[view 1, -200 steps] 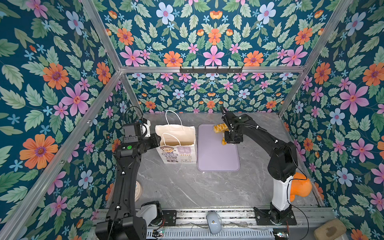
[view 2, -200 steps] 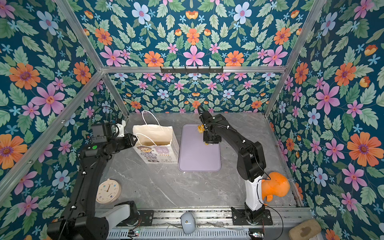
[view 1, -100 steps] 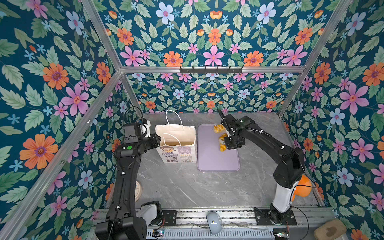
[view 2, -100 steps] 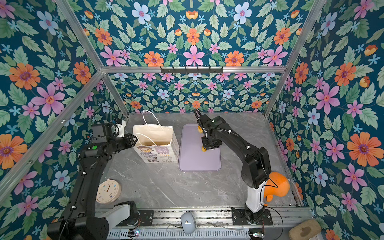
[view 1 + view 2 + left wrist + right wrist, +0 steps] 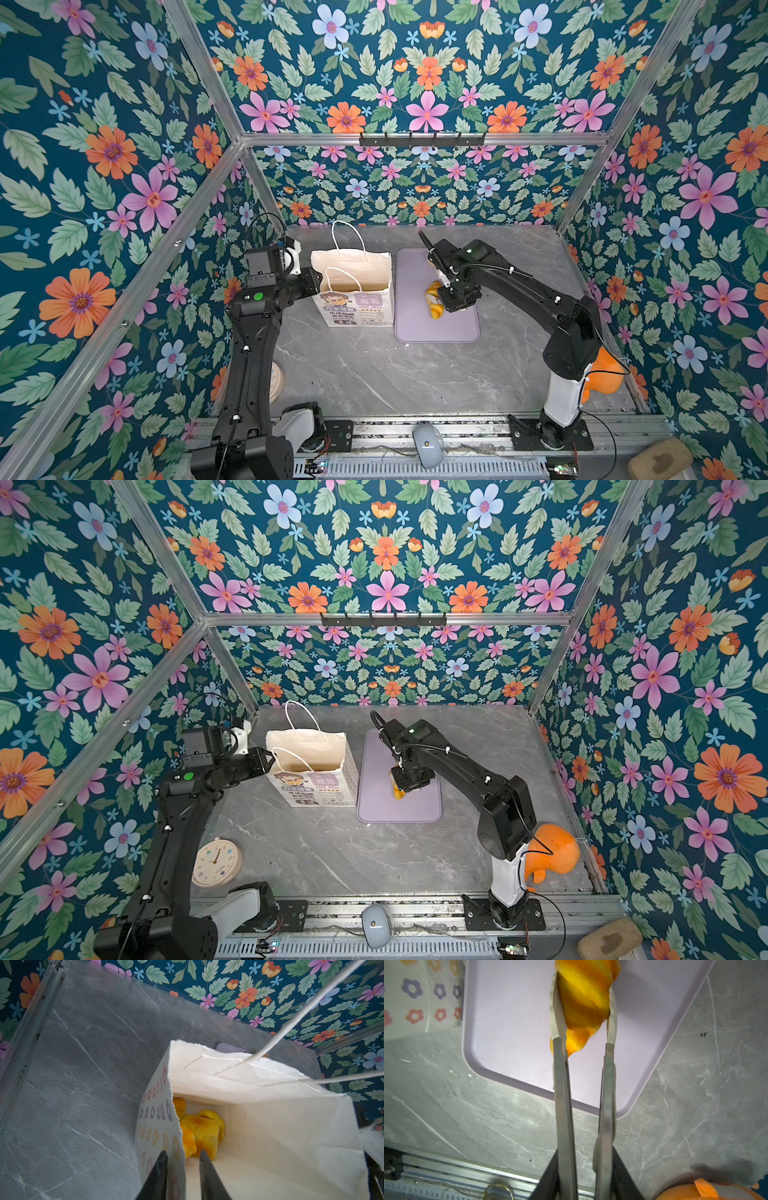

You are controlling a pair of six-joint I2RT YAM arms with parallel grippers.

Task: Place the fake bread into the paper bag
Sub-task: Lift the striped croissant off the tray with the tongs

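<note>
Flanking the tray [image 5: 415, 328]: bag [image 5: 361, 307] just left, upright, mouth open, handles [image 5: 345, 245] arching over it; clock [image 5: 218, 862] and plush [image 5: 552, 850] near the front corners.
Bread: a twist [image 5: 583, 1001] over the tray; other bread [image 5: 199, 1132] in the bag.
Right gripper [image 5: 583, 982]: clamped on the twist, arm stretched over the tray, fingers pointing down.
Left gripper [image 5: 183, 1151]: jaws apart, straddling the bag's side wall.

The worktop [image 5: 374, 374] looks like smooth grey stone with pale veins and a soft sheen. The paper bag [image 5: 353, 266] is matt white and faintly creased, with cord handles [image 5: 311, 1003]. The tray [image 5: 415, 328] is smooth matt lilac plastic. The bread [image 5: 581, 1012] is glossy, like moulded plastic. The right tool [image 5: 583, 987] has dull metal fingers [image 5: 563, 1095] with pale matt pads [image 5: 612, 1022]. The orange toy [image 5: 555, 850] looks plush.
</note>
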